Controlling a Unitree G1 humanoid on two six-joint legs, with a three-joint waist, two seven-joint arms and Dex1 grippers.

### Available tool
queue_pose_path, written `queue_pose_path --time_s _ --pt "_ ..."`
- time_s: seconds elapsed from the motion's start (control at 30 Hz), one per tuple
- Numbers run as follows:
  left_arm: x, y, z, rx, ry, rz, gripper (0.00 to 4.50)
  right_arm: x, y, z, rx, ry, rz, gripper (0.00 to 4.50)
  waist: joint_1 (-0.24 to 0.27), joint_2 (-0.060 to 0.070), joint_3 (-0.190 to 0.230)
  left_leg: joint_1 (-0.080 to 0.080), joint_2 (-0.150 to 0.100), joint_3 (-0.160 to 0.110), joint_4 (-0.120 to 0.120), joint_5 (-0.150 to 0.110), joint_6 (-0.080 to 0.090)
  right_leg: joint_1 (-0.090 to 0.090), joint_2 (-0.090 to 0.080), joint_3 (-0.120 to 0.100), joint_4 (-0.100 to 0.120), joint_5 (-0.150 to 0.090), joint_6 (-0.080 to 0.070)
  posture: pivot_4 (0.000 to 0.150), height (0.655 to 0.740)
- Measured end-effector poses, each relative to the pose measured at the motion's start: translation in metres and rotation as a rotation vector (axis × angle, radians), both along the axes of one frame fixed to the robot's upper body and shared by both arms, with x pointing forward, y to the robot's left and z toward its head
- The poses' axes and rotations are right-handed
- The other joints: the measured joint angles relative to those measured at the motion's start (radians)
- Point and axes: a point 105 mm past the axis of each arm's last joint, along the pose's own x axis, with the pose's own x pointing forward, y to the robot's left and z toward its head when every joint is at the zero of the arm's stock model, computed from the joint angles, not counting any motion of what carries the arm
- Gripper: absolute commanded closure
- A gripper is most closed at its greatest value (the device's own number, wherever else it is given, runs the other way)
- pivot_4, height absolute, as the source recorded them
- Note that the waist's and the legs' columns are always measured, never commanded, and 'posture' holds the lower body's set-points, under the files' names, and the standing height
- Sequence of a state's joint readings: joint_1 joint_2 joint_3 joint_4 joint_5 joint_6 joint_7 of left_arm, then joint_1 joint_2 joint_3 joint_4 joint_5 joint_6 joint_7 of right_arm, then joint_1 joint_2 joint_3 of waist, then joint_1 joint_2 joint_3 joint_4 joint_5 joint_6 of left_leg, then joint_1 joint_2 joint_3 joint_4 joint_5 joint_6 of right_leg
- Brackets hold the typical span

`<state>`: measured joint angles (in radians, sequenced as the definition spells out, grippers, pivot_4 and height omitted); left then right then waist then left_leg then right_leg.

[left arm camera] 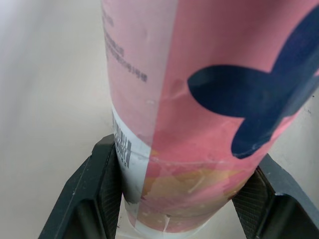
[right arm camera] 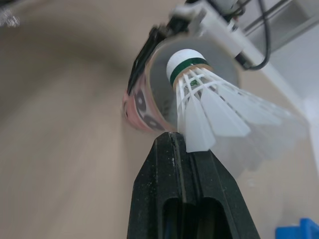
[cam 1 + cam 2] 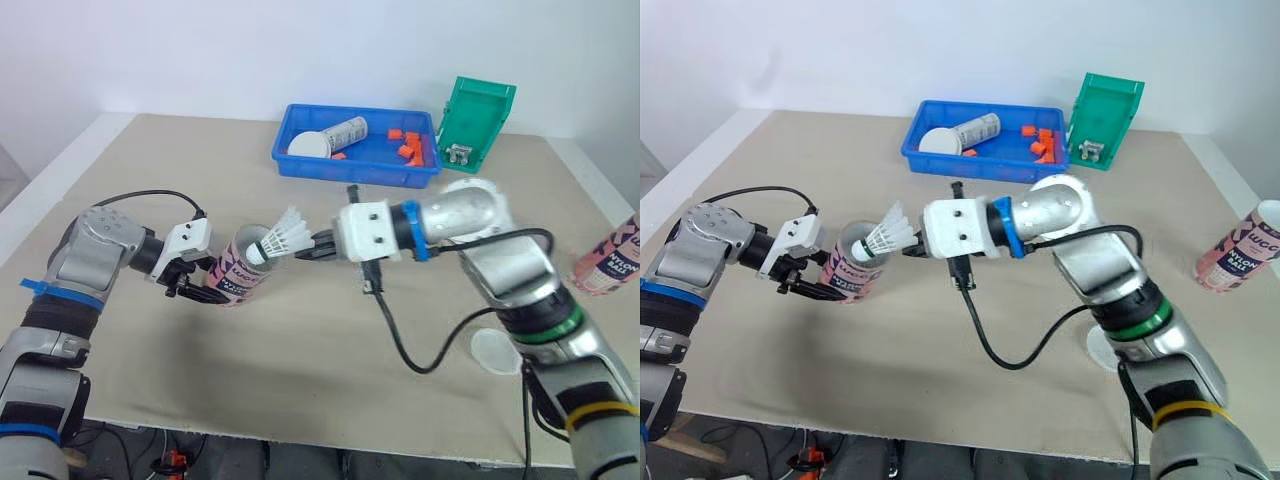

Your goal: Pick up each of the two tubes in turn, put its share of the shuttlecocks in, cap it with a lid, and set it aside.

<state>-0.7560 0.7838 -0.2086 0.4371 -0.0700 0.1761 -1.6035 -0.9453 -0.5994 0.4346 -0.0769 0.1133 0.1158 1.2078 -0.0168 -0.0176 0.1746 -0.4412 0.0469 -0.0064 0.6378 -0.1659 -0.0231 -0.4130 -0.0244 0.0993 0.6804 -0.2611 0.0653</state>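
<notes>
R gripper [image 3: 322,246], centre of frame, is pinched tight on the feather skirt of a shuttlecock [image 3: 279,240], cork end aimed at the mouth of the pink tube [image 3: 240,272] just left of centre. Cork sits just inside the rim as far as the R wrist view shows. L gripper [image 3: 190,283], centre left, clamps that tube near its closed end, fingers [image 1: 102,191] pressed on both sides, tube tilted w/ open end toward the R gripper. So tube 1 is picked up, loading under way, no cap on; can't tell how many shuttles are already in it. White lid [image 3: 493,350] lies on the table [image 3: 300,380], lower right. 2nd tube [image 3: 608,258] stands at right edge, well apart from both grippers; lid on, fill state unclear. Left to do, I'd judge: finish filling, cap, set aside; whether tube 2 still needs filling, can't tell.
</notes>
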Motion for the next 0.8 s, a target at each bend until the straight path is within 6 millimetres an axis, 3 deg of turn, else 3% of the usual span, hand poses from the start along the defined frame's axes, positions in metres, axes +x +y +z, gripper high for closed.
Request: queue_pose_path --time_s 0.07,0.1,0.3,0.43,0.5,0.57,0.77,0.8 --pt "-0.001 0.001 0.000 0.002 -0.002 0.003 1.87 0.002 0.004 -0.001 -0.014 -0.013 0.022 4.42 0.000 0.000 0.000 0.000 0.000 0.000 -0.001 0.000 0.000 0.000 0.000 0.000 0.000 0.000 0.000 0.150 0.7079" --pt "-0.002 0.003 0.000 0.002 -0.002 0.010 1.87 0.004 0.009 0.001 -0.026 -0.019 0.034 4.16 -0.003 0.000 0.000 0.001 0.001 0.000 -0.001 0.000 0.000 0.000 0.000 -0.001 0.001 0.000 0.000 0.150 0.7079" --pt "-0.003 0.003 0.000 0.004 -0.006 0.018 1.87 -0.002 0.024 0.012 -0.052 0.056 0.089 1.86 -0.004 0.000 0.000 0.002 0.003 -0.001 -0.002 0.000 0.000 0.000 0.002 -0.003 0.003 -0.001 -0.003 0.150 0.7079" --pt "-0.004 0.001 0.000 0.002 -0.012 0.013 1.87 -0.022 0.016 0.031 0.010 0.173 0.161 1.86 -0.002 0.000 0.000 0.000 0.001 -0.003 -0.002 0.000 0.000 0.000 0.000 -0.003 0.002 0.001 -0.002 0.150 0.7079" --pt "-0.004 0.001 0.000 0.000 -0.014 0.015 1.87 -0.025 0.001 0.042 0.061 0.186 0.142 1.86 -0.002 0.000 0.000 0.000 0.001 -0.003 -0.002 0.000 -0.001 0.001 0.000 -0.004 0.002 0.001 -0.001 0.150 0.7079" --pt "-0.004 0.001 0.000 -0.001 -0.015 0.017 1.87 -0.020 -0.017 0.038 0.111 0.226 0.069 1.86 0.000 -0.002 0.000 0.001 0.001 -0.005 -0.002 -0.001 -0.001 0.003 0.000 -0.007 0.001 -0.002 -0.005 0.150 0.7079" --pt "-0.006 0.003 0.000 -0.005 -0.018 0.022 1.87 0.022 -0.091 -0.013 0.321 0.331 -0.428 1.86 -0.004 -0.001 0.000 0.002 0.001 -0.004 -0.003 -0.001 -0.001 0.001 0.001 -0.006 0.002 -0.002 -0.003 0.150 0.7079" --pt "-0.007 0.002 0.000 -0.007 -0.022 0.019 1.87 0.030 -0.116 -0.022 0.414 0.316 -0.584 1.86 -0.003 -0.001 0.000 0.002 0.001 -0.004 -0.003 -0.001 -0.001 0.002 0.001 -0.006 0.002 -0.001 -0.002 0.150 0.7079"
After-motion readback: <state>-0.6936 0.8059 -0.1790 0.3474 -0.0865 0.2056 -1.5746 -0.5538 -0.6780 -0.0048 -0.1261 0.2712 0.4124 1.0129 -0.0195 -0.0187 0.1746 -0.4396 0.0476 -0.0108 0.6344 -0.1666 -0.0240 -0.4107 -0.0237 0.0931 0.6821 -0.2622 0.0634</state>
